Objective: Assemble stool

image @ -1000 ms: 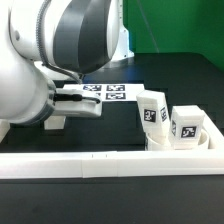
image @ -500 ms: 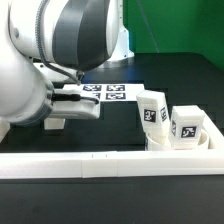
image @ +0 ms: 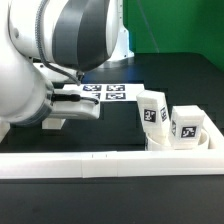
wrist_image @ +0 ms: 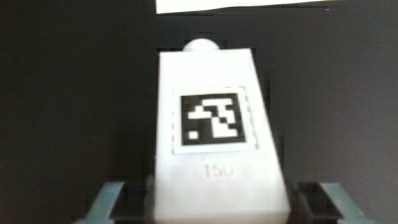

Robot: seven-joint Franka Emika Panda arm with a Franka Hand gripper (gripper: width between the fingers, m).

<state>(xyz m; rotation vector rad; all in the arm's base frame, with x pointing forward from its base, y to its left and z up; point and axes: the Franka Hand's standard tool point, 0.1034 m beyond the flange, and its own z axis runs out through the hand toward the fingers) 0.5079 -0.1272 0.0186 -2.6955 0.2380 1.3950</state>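
In the wrist view a white stool leg [wrist_image: 214, 120] lies on the black table, its black-and-white tag facing up. My gripper [wrist_image: 222, 200] straddles the leg's near end. One finger [wrist_image: 116, 203] stands on each side of it, and the jaws are closed on it. In the exterior view the arm's bulk [image: 60, 60] hides the fingers and part of this leg. Two more tagged legs [image: 153, 112] [image: 186, 124] stand upright at the exterior view's right.
The marker board [image: 115, 93] lies flat behind the arm, and its edge shows in the wrist view [wrist_image: 240, 5]. A long white border rail [image: 110, 160] runs along the front and turns a corner round the two standing legs.
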